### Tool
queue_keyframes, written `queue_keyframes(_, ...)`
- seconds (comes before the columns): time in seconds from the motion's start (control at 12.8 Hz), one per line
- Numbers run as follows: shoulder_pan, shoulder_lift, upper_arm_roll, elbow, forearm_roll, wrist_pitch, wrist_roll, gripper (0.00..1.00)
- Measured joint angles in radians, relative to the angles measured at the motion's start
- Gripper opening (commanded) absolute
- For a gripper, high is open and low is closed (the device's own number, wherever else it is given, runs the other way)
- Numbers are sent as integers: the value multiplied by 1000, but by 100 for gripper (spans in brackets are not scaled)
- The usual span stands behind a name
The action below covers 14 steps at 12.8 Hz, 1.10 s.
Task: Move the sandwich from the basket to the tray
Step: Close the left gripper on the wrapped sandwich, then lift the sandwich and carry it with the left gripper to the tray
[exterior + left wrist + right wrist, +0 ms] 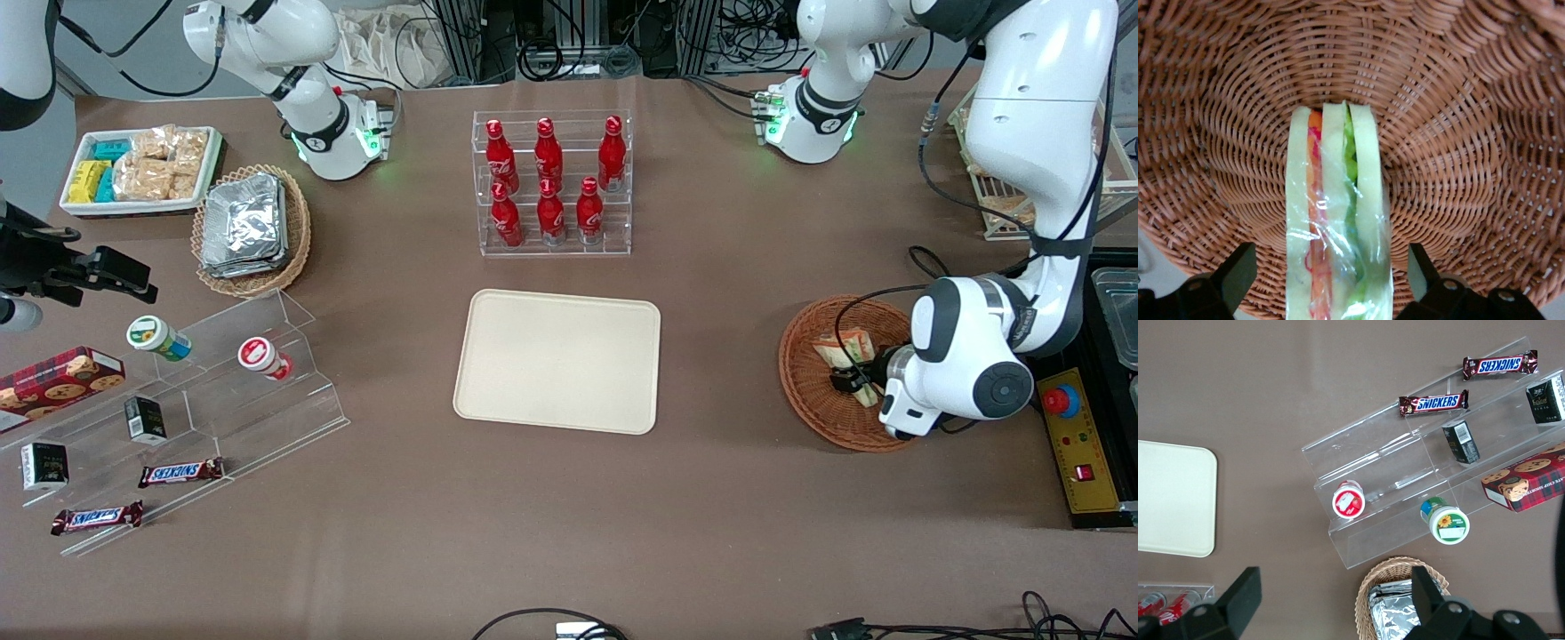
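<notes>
Left arm was reaching down into the basket (813, 391), which sat on the brown bench (711, 516) toward the working arm's end. The gripper (1331, 280) hung low inside the basket, over its woven floor. Its jaws stood spread, one finger (1238, 270) on each side of the sandwich (1336, 220), with a gap visible between each finger and the wrap; no contact seen. The sandwich stood on edge in clear film, cut face toward the wrist camera: pale bread, an orange-red layer, a green layer. In the front view the sandwich (845, 348) was partly hidden by the arm. The tray (558, 360) lay flat at mid-bench, well apart from the basket, nearer the front camera than the rack of red bottles (551, 182).
</notes>
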Motion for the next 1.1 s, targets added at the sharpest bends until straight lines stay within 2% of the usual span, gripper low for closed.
queue_keyframes(0.31, 0, -6, 0, -25, 0, 23, 0, 100)
queue_keyframes(0.71, 0, -15, 0, -65, 0, 70, -1, 26)
queue_keyframes(0.78, 0, -21, 0, -65, 0, 70, -1, 14)
queue_keyframes(0.86, 0, -28, 0, -65, 0, 69, -1, 7)
queue_keyframes(1.1, 0, -62, -2, -64, -1, 42, -1, 4)
